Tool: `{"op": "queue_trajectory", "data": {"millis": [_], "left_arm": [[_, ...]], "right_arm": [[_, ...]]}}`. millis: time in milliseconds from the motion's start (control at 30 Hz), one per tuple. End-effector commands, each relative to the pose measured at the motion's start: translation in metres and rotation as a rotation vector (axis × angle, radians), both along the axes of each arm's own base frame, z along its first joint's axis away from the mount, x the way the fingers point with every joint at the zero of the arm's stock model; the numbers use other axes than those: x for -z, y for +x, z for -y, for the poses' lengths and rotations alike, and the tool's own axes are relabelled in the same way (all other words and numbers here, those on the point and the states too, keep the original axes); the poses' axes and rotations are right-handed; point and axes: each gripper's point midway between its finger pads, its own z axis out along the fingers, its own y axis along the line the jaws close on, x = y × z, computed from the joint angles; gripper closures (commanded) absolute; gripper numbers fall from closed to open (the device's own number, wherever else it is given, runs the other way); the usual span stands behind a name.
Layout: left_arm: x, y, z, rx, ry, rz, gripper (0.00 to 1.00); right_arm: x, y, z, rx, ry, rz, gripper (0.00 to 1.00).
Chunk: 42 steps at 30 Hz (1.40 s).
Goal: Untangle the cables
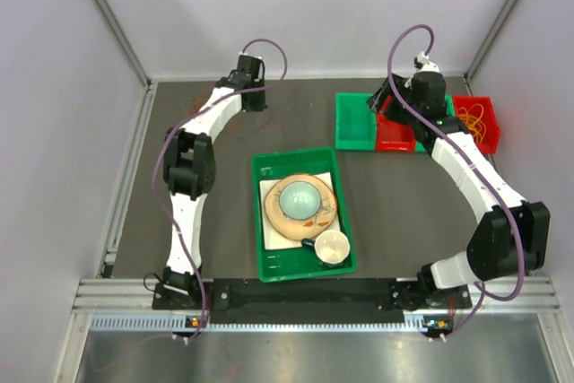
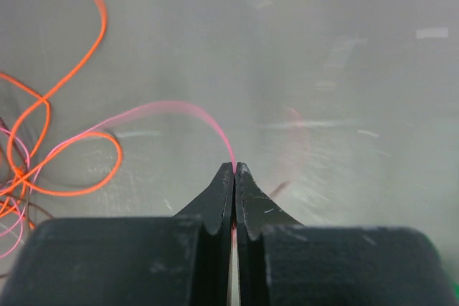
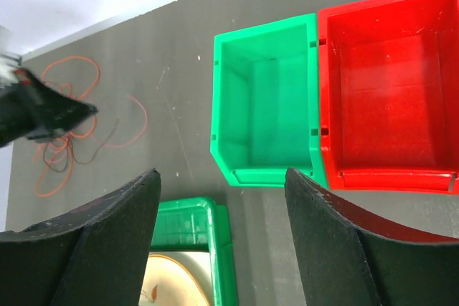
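A tangle of thin cables lies on the dark table at the far left: an orange cable (image 2: 72, 80) in loops, a pink cable (image 2: 168, 108) and a darker strand. The tangle also shows in the right wrist view (image 3: 66, 134). My left gripper (image 2: 234, 168) is shut on the pink cable, which arcs left from the fingertips into the tangle. In the top view the left gripper (image 1: 254, 100) is at the far middle-left. My right gripper (image 3: 222, 175) is open and empty, held above the table near the green bin (image 3: 265, 116); in the top view it (image 1: 387, 103) is at the far right.
A green bin (image 1: 354, 139) and a red bin (image 3: 387, 84) stand side by side at the back right, with another red bin (image 1: 487, 105) holding orange loops beyond. A green tray (image 1: 260, 221) in the middle holds a plate, a bowl and a cup.
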Motion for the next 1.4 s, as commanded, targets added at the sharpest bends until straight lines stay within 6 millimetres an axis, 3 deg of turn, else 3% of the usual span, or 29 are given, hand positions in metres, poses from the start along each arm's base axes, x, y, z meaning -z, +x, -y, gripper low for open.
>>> {"op": "queue_trajectory", "data": {"millis": [0,33,100,133,200,300,433,500,600,700,767,800,900,933,967,1033,1067,1100,1167,1233,1267,1300,1367], "left_arm": [[-0.187,-0.012,0.035,0.155,-0.255,0.319,1.0],[-0.232,-0.022,0.037,0.174,-0.305,0.404,1.0],[-0.276,-0.035,0.042,0.216,-0.365,0.489,1.0],[-0.313,-0.049,0.043,0.239,-0.408,0.56,1.0],[-0.355,-0.069,0.044,0.273,-0.452,0.643,1.0],[-0.401,-0.094,0.046,0.322,-0.518,0.736,1.0],[-0.443,-0.123,0.06,0.416,-0.648,0.789,1.0],[-0.454,-0.128,0.064,0.444,-0.682,0.801,1.0],[-0.477,-0.139,0.067,0.468,-0.747,0.836,1.0],[-0.482,-0.136,0.074,0.485,-0.793,0.816,1.0],[-0.497,-0.142,0.076,0.511,-0.815,0.838,1.0],[-0.504,-0.145,0.077,0.518,-0.839,0.849,1.0],[-0.518,-0.152,0.077,0.534,-0.881,0.869,1.0],[-0.521,-0.154,0.077,0.535,-0.887,0.873,1.0],[-0.522,-0.155,0.077,0.537,-0.891,0.875,1.0],[-0.524,-0.156,0.076,0.534,-0.892,0.876,1.0],[-0.526,-0.159,0.075,0.532,-0.888,0.884,1.0],[-0.525,-0.158,0.074,0.524,-0.882,0.884,1.0],[-0.528,-0.162,0.072,0.523,-0.878,0.89,1.0],[-0.527,-0.162,0.071,0.518,-0.875,0.889,1.0],[-0.529,-0.165,0.071,0.521,-0.875,0.893,1.0],[-0.53,-0.166,0.07,0.52,-0.875,0.896,1.0],[-0.534,-0.169,0.068,0.52,-0.877,0.906,1.0]], "right_arm": [[-0.031,-0.001,-0.009,-0.019,0.058,0.083,0.3],[-0.031,-0.002,-0.011,-0.027,0.066,0.079,0.3],[-0.033,-0.001,-0.016,-0.043,0.086,0.082,0.3],[-0.034,-0.001,-0.018,-0.047,0.092,0.084,0.3],[-0.034,-0.001,-0.022,-0.057,0.097,0.087,0.3],[-0.035,-0.004,-0.027,-0.073,0.115,0.087,0.3],[-0.035,-0.005,-0.035,-0.099,0.14,0.101,0.3],[-0.039,-0.004,-0.044,-0.131,0.168,0.122,0.3],[-0.03,0.001,-0.068,-0.196,0.177,0.116,0.3],[-0.033,0.002,-0.105,-0.303,0.159,0.139,0.3],[-0.006,0.003,-0.136,-0.371,0.123,0.065,0.3],[-0.013,0.005,-0.15,-0.396,0.122,0.076,0.3],[0.002,0.0,-0.191,-0.473,0.138,0.058,0.3],[-0.011,0.004,-0.205,-0.501,0.163,0.136,0.3],[-0.002,-0.001,-0.225,-0.537,0.173,0.135,0.3],[-0.002,-0.002,-0.243,-0.559,0.184,0.169,0.3],[-0.001,0.007,-0.248,-0.536,0.18,0.218,0.31],[-0.002,0.001,-0.261,-0.564,0.18,0.258,0.33],[-0.021,-0.001,-0.271,-0.577,0.213,0.509,0.4],[-0.023,-0.009,-0.285,-0.551,0.222,0.648,0.37],[-0.036,-0.003,-0.289,-0.521,0.188,0.716,0.35],[-0.012,0.001,-0.305,-0.55,0.142,0.67,0.35],[-0.021,0.006,-0.325,-0.566,0.082,0.736,0.35]]}}
